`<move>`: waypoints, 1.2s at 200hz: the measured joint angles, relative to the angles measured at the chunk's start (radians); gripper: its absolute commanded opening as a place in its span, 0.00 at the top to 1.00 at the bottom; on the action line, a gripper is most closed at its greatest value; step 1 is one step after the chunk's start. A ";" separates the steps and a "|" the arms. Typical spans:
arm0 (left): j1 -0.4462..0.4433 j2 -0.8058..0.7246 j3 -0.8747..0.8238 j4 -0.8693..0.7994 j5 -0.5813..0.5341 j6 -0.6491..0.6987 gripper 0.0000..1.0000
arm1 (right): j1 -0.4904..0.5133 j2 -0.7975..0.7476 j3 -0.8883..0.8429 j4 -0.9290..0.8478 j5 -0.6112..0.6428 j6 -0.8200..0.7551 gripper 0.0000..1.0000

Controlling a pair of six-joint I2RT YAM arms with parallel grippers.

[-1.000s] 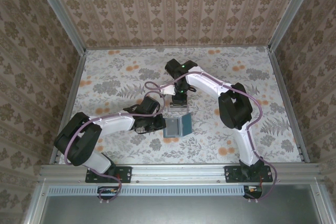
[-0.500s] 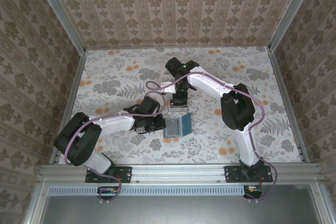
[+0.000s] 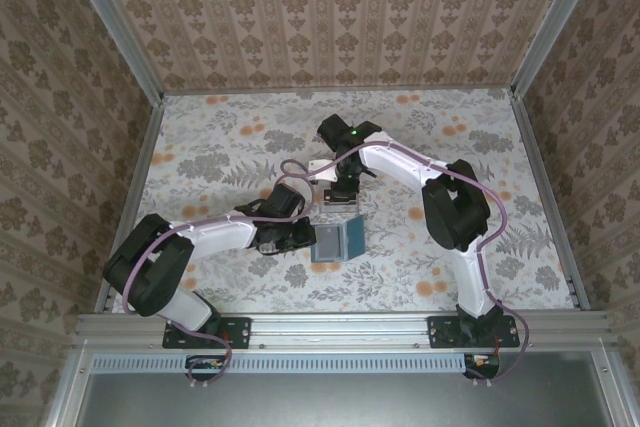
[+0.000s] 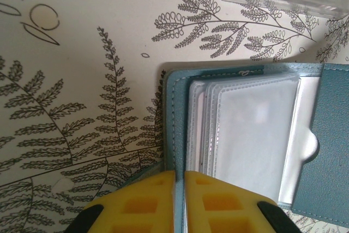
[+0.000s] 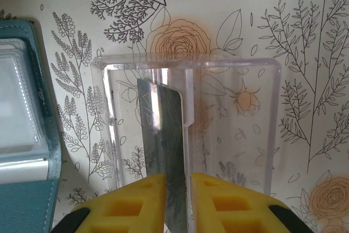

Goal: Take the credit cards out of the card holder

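Right gripper [image 5: 175,181] is partly open over one thin grey credit card [image 5: 163,135] in the clear plastic tray [image 5: 234,66]; left gripper [image 4: 179,175] clamps the teal folding card holder [image 4: 330,135], whose pockets [image 4: 245,135] look empty.

High overhead, wrists close (downward) — wallet [image 4: 245,135] shared

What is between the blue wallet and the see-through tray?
Only a bare strip of plant-printed tablecloth lies between the teal wallet and the clear plastic tray. They don't touch. The right wrist view shows it.
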 measured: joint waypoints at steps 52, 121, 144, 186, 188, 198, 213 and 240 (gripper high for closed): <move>0.000 0.011 0.000 0.001 0.000 0.000 0.86 | 0.000 -0.002 -0.003 0.027 0.000 0.003 0.78; 0.000 0.013 0.001 0.001 0.000 0.000 0.86 | 0.000 -0.026 -0.003 0.055 0.005 0.007 0.79; 0.000 0.013 0.001 0.001 0.000 0.000 0.86 | 0.000 -0.025 -0.004 0.060 0.012 0.006 0.79; 0.000 0.015 0.003 0.001 0.003 0.000 0.86 | 0.000 -0.022 -0.013 0.062 0.026 0.007 0.79; 0.000 0.015 0.003 0.001 0.003 0.000 0.86 | 0.000 -0.021 -0.014 0.063 0.026 0.007 0.79; 0.000 0.015 0.003 0.001 0.003 0.000 0.86 | 0.000 -0.019 -0.018 0.063 0.027 0.007 0.79; 0.000 0.016 0.003 0.001 0.003 0.000 0.86 | 0.000 -0.018 -0.026 0.066 0.027 0.007 0.79; -0.001 0.022 0.009 0.001 0.007 0.000 0.86 | 0.000 -0.016 -0.031 0.070 0.027 0.007 0.79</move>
